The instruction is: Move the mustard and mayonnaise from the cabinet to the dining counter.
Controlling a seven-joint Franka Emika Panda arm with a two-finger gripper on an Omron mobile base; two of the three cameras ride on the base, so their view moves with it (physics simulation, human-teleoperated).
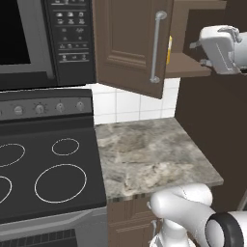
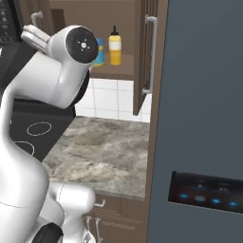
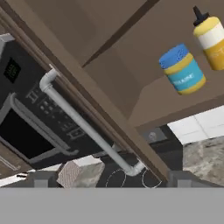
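Stage: early, nothing moved yet | mustard (image 2: 115, 46) and mayonnaise (image 3: 183, 70) stand side by side on the cabinet (image 1: 128, 43) shelf, doors open | tool state — cannot tell; nothing seen in it | left: grasp each, carry both to the dining counter

**Hidden and cut off**

At the right edge of the hand view the mustard (image 3: 211, 40) is cropped. In the right base view the arm covers most of the mayonnaise (image 2: 99, 52). In the left base view the cabinet (image 1: 132, 43) door hides all but a yellow sliver of the bottle.
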